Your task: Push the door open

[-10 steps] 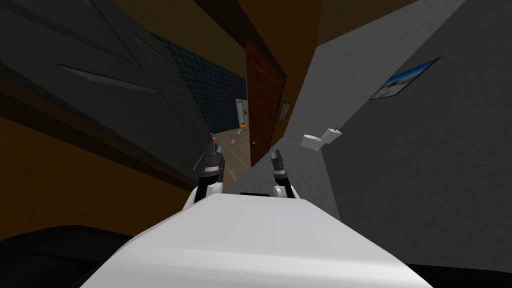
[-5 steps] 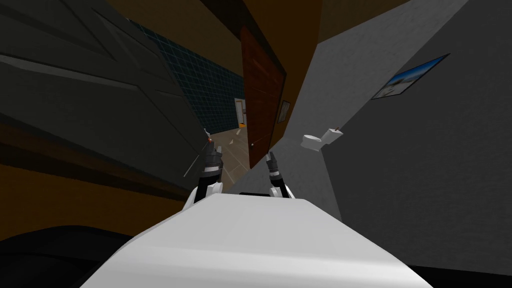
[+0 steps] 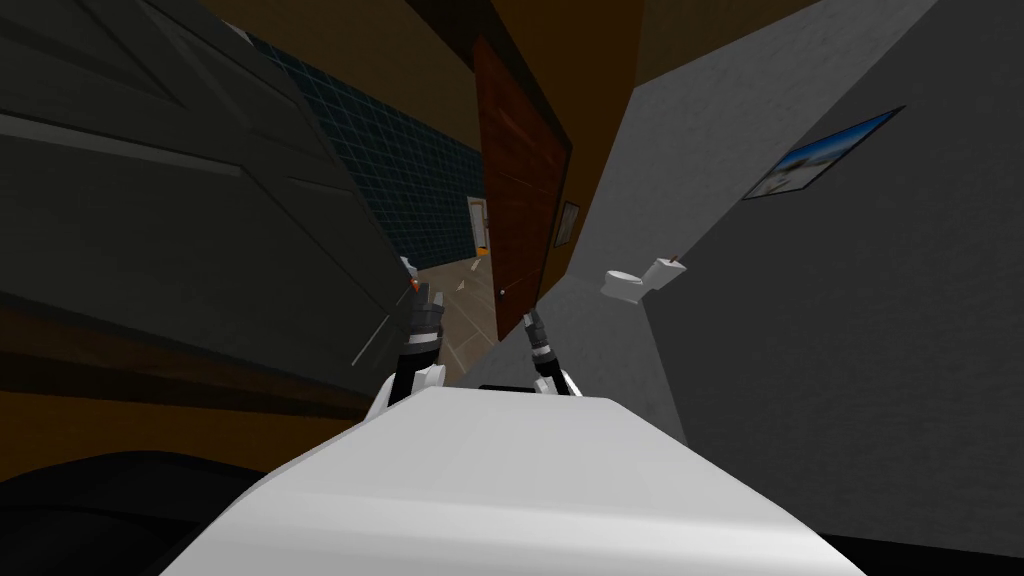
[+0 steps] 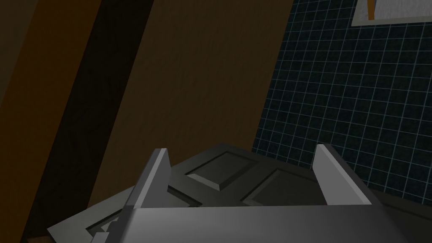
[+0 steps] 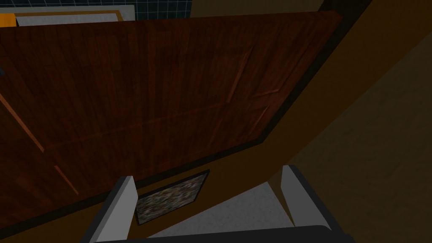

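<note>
**Both claws spread, grey door at the left one**

The left claw (image 4: 242, 149) is released and empty. The dark grey panelled door (image 4: 219, 166) lies close under its fingertips, probably so the arm can shove it wider; I cannot tell whether they touch. The right claw (image 5: 206, 175), also spread and empty, points at a red-brown door (image 5: 147, 93) farther off. Beyond the left claw stands a dark tiled wall (image 4: 358, 105).
</note>
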You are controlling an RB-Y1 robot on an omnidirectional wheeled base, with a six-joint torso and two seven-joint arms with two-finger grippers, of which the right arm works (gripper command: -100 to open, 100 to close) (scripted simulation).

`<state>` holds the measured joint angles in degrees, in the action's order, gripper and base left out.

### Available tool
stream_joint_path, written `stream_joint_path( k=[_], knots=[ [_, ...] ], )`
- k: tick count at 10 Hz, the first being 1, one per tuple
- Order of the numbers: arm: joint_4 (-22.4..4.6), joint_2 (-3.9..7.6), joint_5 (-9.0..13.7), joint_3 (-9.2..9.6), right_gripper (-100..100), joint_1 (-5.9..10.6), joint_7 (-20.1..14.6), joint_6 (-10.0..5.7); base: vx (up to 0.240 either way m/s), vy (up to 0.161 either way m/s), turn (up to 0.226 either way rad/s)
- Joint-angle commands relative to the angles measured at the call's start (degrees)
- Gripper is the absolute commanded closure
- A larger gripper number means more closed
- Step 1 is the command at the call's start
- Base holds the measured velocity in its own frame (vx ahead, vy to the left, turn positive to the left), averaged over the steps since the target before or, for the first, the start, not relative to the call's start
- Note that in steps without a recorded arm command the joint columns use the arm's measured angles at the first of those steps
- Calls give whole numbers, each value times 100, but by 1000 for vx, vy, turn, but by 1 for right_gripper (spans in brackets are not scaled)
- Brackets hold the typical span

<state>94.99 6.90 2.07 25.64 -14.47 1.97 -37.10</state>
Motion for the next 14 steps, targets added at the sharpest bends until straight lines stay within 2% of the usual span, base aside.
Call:
stream_joint_path(
  k=[1, 11, 12, 14],
  knots=[
    [-185, 17, 11, 109, -100, 106, -43, 3, 100, -28, -9],
    [-1286, 84, 27, 875, -100, 545, -229, -157, 104, -23, -12],
    [-1502, 97, 30, 1026, -100, 631, -265, -188, 125, -24, -17],
    [-1710, 108, 33, 1171, -100, 714, -301, -219, 128, -26, -15]
  ],
)
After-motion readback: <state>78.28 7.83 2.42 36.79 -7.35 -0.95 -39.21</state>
